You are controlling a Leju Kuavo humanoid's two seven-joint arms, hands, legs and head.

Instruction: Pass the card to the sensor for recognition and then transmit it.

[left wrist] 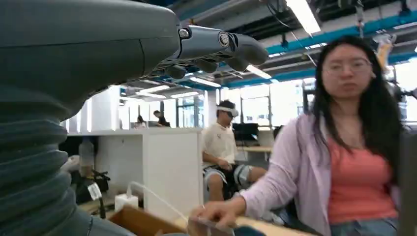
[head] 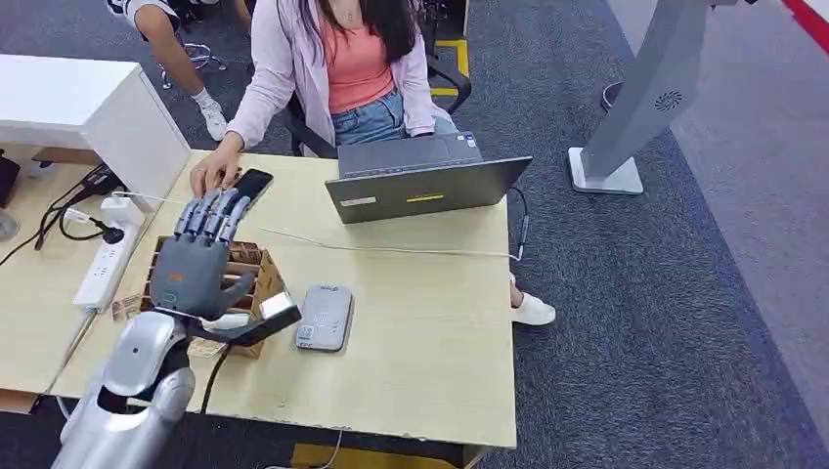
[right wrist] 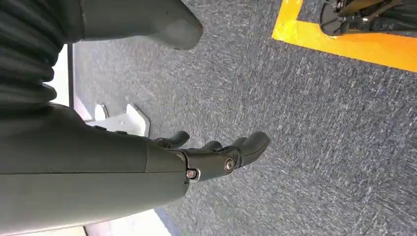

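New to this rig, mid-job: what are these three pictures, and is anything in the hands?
This is a humanoid robot. The head view looks down from its body onto a desk: the left hand hovers over a wooden box, beside a flat grey device, probably the sensor; a seated person's hand lies near a laptop. The left wrist view looks along that hand toward the person. The right wrist view shows the right hand hanging over carpet, holding nothing. The left hand is open and holds no card.
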